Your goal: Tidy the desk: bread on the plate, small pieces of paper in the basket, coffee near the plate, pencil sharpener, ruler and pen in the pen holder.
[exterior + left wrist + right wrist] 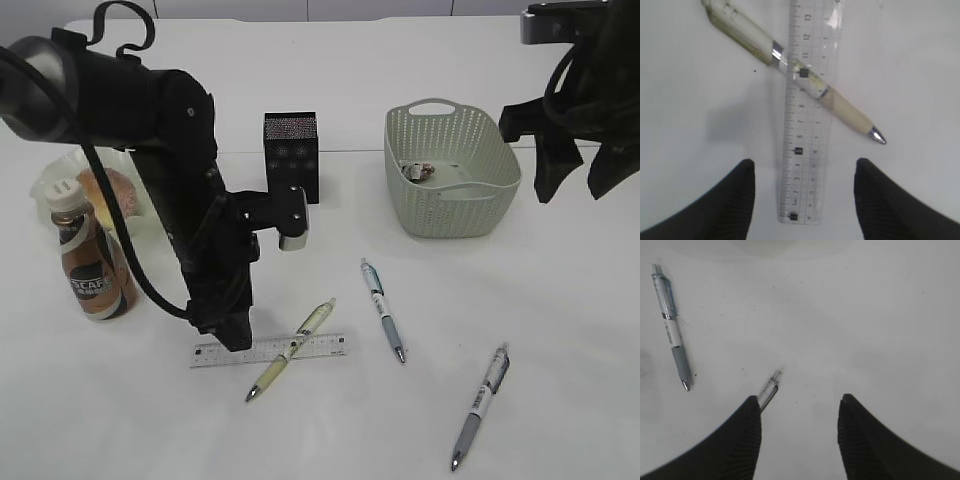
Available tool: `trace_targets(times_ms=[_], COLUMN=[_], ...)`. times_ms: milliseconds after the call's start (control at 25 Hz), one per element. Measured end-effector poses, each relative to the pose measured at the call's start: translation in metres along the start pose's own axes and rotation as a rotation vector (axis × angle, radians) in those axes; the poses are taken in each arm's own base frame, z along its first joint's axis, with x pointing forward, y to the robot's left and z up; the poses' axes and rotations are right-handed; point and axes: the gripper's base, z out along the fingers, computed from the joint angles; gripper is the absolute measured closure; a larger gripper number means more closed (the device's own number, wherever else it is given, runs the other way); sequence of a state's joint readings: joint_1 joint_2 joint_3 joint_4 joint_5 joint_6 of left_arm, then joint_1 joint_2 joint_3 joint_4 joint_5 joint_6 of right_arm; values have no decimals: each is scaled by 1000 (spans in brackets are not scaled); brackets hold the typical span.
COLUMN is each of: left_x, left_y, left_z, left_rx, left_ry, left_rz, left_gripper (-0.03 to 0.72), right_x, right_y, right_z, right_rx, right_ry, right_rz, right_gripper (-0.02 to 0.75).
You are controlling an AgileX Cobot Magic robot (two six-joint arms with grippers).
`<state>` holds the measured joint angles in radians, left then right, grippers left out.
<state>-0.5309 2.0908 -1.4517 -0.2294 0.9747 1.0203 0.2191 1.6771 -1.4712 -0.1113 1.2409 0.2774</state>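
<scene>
The left gripper hangs spread wide over the near end of the ruler — apparently not touching it. A cream pen lies slantwise across the ruler on the desk.

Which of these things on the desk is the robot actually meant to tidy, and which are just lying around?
Part of the job:
ruler
yellow pen lying across it
two grey pens
pen holder
basket, with a paper ball inside
coffee
bread on the plate

Just lying about:
nothing that I can see; the pencil sharpener is not in view.
</scene>
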Motion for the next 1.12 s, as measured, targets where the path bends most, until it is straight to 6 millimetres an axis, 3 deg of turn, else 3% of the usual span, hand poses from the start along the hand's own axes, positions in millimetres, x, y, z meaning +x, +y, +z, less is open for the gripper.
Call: trace_targets(times_ms=[480,1120], left_x=[3,5], left_y=[4,6], left_z=[27,35], left_rx=[31,37], left_ry=[29,36], left_rz=[-11,-15], left_gripper=[230,230], right_x=[0,0], right_y=[0,-1], right_z=[0,0], right_rx=[0,16], right_ry=[0,-4], right_rz=[-2,-7], right_gripper=[372,372])
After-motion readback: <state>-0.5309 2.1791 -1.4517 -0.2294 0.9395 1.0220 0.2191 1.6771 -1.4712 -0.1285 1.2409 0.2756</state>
